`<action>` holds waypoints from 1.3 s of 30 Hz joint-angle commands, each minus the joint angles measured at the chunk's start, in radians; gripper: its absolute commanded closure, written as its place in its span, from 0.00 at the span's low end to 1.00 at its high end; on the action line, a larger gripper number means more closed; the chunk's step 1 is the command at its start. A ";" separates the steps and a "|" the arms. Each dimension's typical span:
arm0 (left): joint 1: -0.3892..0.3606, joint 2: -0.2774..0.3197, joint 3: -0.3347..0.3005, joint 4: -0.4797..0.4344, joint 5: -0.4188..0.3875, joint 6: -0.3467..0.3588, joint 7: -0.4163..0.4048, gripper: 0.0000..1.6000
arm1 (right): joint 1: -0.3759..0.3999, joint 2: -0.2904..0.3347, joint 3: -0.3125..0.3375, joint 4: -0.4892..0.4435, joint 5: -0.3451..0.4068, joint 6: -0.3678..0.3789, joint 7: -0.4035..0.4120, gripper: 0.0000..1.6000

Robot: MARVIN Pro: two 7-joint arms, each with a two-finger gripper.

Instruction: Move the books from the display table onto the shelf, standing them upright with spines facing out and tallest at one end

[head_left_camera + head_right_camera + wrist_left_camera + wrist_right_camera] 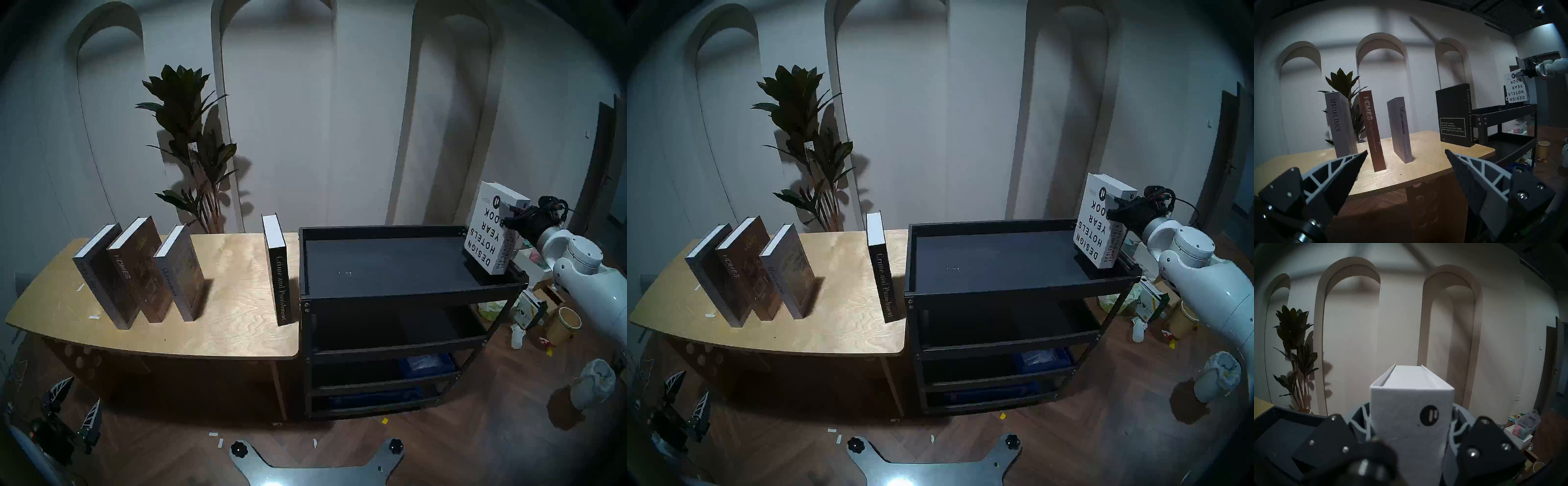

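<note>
Three books stand upright on the plywood display table [230,305]: grey "Special Issue" [98,271], brown "Homes" [135,268] and grey "Discontent" [179,271]. Black "Crime and Punishment" [278,271] stands upright at the table's right end, beside the black shelf [390,295]. The white "Design Hotels Yearbook" [488,230] is held slightly tilted just above the right end of the shelf's top tray, its title upside down. My right gripper [509,210] is shut on its upper spine end [1407,395]. My left gripper [1406,151] hangs open and empty, low in front of the table's left part [78,404].
A potted plant [190,152] stands behind the table. Blue bins [427,366] sit on the shelf's lower tiers. On the floor to the right are a paper cup [566,325], a white bin [593,383] and boxes. The robot's base plate [315,465] is at the bottom.
</note>
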 commanded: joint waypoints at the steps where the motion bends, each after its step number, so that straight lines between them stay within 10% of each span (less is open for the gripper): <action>1: 0.014 0.013 0.000 -0.008 -0.003 -0.011 -0.047 0.00 | 0.089 -0.049 0.016 0.032 -0.045 0.006 0.020 1.00; 24: 0.031 0.036 0.017 -0.006 -0.024 -0.035 -0.041 0.00 | 0.299 -0.229 -0.103 0.261 -0.229 0.033 0.129 1.00; 39: 0.047 0.057 0.033 -0.006 -0.039 -0.056 -0.024 0.00 | 0.180 -0.167 -0.044 0.210 -0.194 -0.009 0.147 1.00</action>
